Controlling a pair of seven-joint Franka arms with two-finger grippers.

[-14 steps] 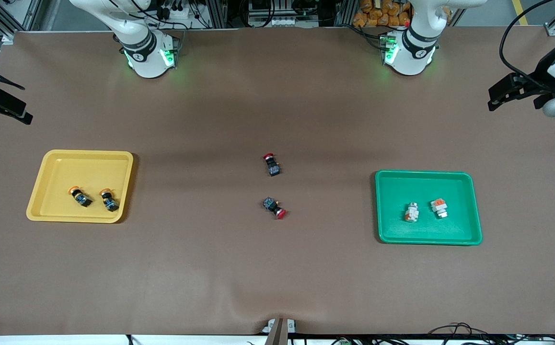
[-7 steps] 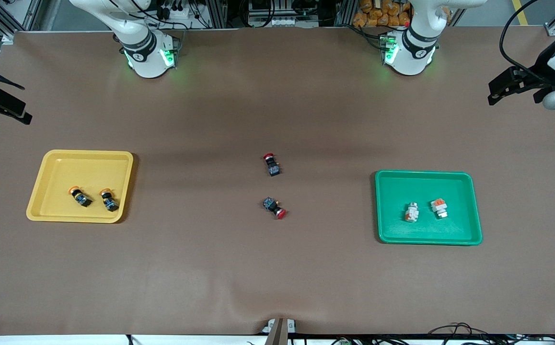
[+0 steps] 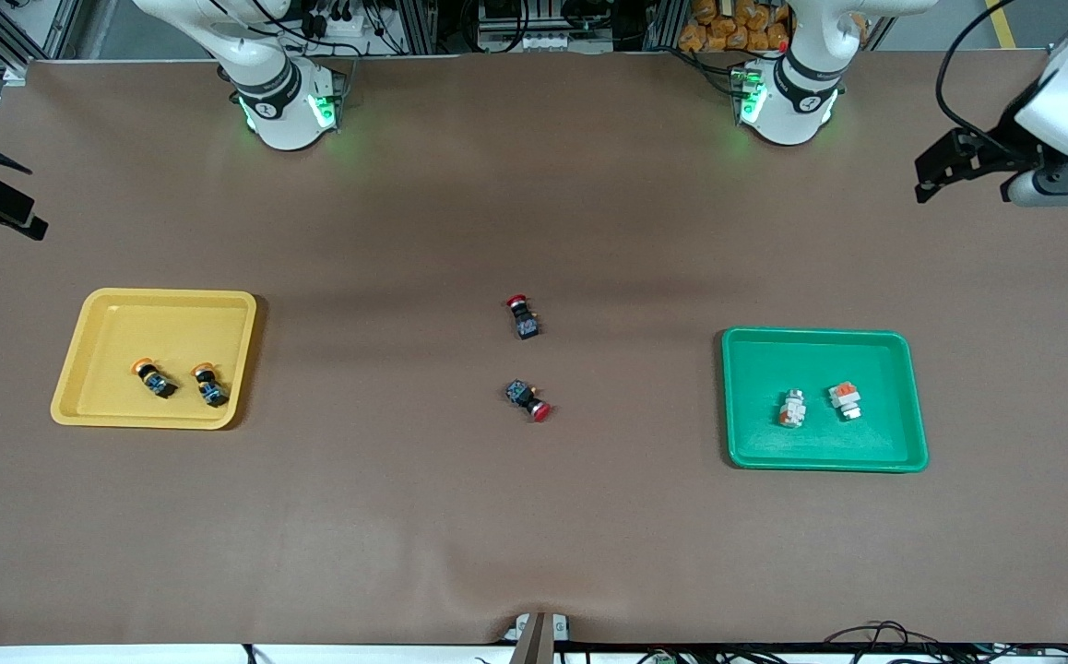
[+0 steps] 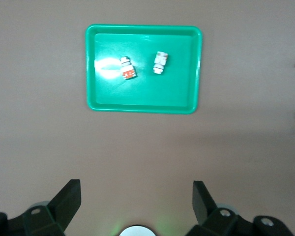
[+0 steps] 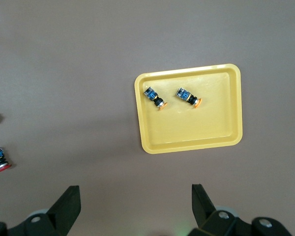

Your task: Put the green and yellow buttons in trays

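Two yellow-orange capped buttons (image 3: 154, 378) (image 3: 209, 385) lie in the yellow tray (image 3: 165, 323) toward the right arm's end. Two white-grey buttons (image 3: 791, 409) (image 3: 845, 399) lie in the green tray (image 3: 811, 355) toward the left arm's end. My left gripper (image 3: 923, 180) is open and empty, high over the table's end, apart from the green tray (image 4: 137, 93). My right gripper (image 3: 27, 221) is open and empty, high over its end of the table, apart from the yellow tray (image 5: 187, 128). The wrist views show both grippers (image 4: 136, 189) (image 5: 136, 191) with jaws wide.
Two red-capped black buttons (image 3: 522, 316) (image 3: 528, 399) lie on the brown table mat mid-table, between the trays. They also show at the edge of the right wrist view (image 5: 0, 160). The arm bases (image 3: 285, 101) (image 3: 788, 97) stand along the table's edge.
My left gripper has shifted a little inward over its end of the table. My right gripper has slid slightly outward toward the table's edge. Buttons and trays have not moved.
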